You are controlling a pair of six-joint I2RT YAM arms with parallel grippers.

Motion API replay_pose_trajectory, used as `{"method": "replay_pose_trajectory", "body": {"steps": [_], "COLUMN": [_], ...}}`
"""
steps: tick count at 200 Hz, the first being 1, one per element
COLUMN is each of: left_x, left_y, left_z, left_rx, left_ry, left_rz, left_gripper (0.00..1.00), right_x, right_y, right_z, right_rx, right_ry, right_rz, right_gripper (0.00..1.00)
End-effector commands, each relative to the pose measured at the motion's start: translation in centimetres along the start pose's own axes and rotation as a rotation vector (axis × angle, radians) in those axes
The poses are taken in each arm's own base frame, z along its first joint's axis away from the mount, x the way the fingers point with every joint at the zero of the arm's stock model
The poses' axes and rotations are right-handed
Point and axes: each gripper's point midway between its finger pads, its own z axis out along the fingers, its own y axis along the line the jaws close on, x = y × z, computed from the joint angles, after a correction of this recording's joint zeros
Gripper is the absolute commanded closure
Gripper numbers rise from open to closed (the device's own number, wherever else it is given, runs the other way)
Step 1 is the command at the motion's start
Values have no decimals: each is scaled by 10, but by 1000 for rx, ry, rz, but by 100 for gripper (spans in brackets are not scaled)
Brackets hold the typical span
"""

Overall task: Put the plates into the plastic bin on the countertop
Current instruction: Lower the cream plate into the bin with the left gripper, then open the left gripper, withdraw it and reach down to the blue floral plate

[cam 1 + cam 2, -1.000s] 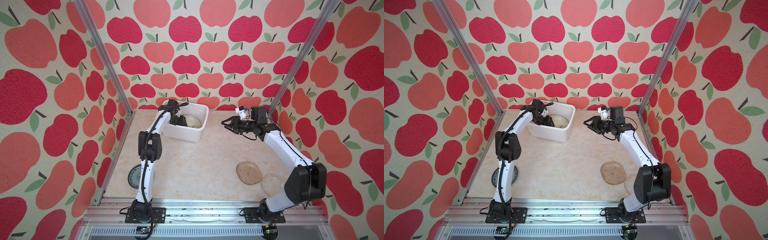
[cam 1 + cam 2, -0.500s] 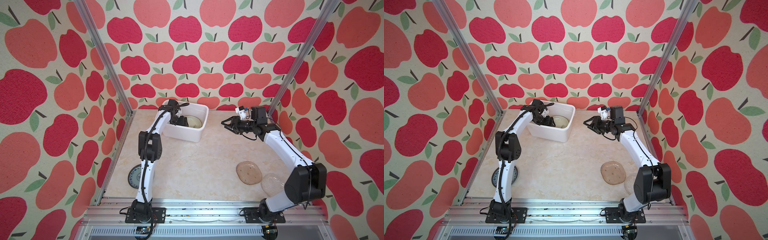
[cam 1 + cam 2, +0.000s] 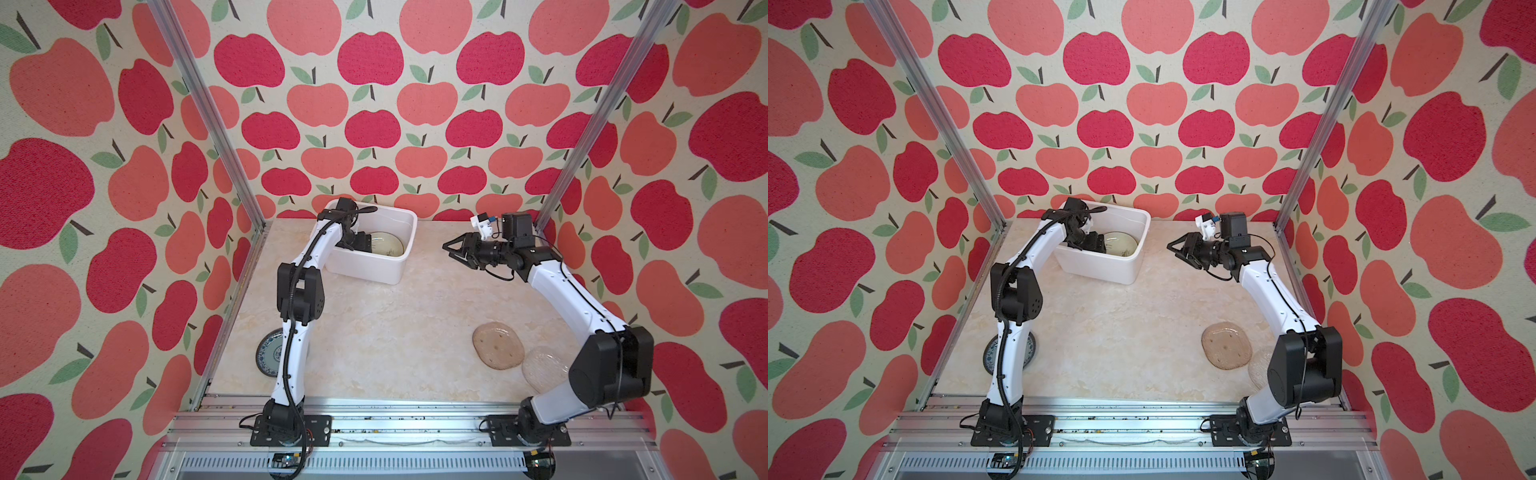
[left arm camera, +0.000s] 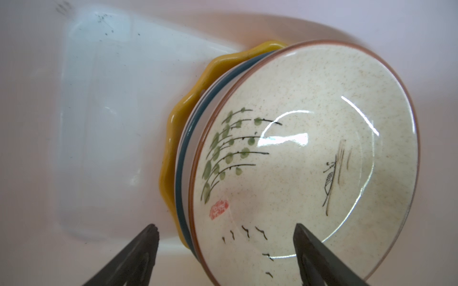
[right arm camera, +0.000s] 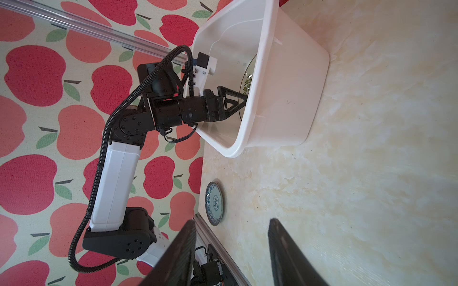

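**L gripper open over plate stack in bin; R gripper empty**

The plastic bin (image 3: 365,266) is set at the back left corner of the counter (image 3: 395,332). The L gripper (image 4: 225,227) is lowered inside it, jaws spread wide, nothing clamped. In the left wrist view one finger is seen over the bin floor and the other over the top plate, w/ the stack's rim between them. Contact can't be told.

Stack in bin, btm to top as far as seen: yellow scalloped plate (image 4: 173,118), blue-rimmed plate (image 4: 183,158), cream plate (image 4: 309,161) w/ green reeds & a red stamp. A clear glassy edge is seen round one side of the cream plate. Whether that's a separate plate can't be told.

The R gripper (image 3: 453,251) is held above the counter near the back right corner, pointed toward the bin, well apart from it. Its jaws are partly spread and nothing is held btw them.

Three plates are found on the bare counter:
- The blue-patterned plate (image 3: 268,357) lies by the left edge toward the front, partly hidden by the L arm (image 3: 291,332).
- The amber glass plate (image 3: 496,344) lies near the front right corner.
- The clear glass plate (image 3: 542,365) lies just beside it, nearer that corner, partly hidden by the R arm (image 3: 573,307).
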Motion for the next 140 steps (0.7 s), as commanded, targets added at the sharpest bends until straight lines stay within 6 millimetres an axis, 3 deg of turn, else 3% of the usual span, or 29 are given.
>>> {"method": "replay_pose_trajectory", "body": {"steps": [1, 16, 43, 58, 71, 85, 90, 95, 113, 140], "left_x": [-30, -44, -68, -69, -61, -47, -40, -34, 1, 66], "left_y": [5, 0, -15, -15, -3, 17, 24, 34, 76, 123], "left_z": [-60, -88, -158, -193, -222, -246, -253, -260, -266, -276], "left_rx": [-69, -88, -89, -81, -114, -137, -136, -129, -106, -13], "left_ry": [-131, -209, -397, -461, -492, -509, -516, -527, -527, -496], "left_rz": [40, 69, 137, 151, 129, 66, 34, -4, -203, -484], "left_gripper": [12, 12, 12, 11, 11, 9, 1, 1, 1, 1], "right_x": [-3, -4, -7, -13, -21, -28, -29, -29, -23, -6], "right_y": [15, 17, 25, 32, 42, 53, 57, 60, 73, 75], "right_z": [-13, -14, -19, -22, -24, -24, -23, -21, -12, 7], "right_rx": [-20, -20, -19, -14, -12, -13, -15, -15, -9, 10], "right_ry": [-14, -20, -33, -54, -92, -136, -145, -152, -148, -91], "right_rz": [-37, -46, -99, -145, -193, -244, -264, -286, -375, -433], "right_gripper": [49, 49, 49, 49, 49, 49, 49, 49, 49, 49]}}
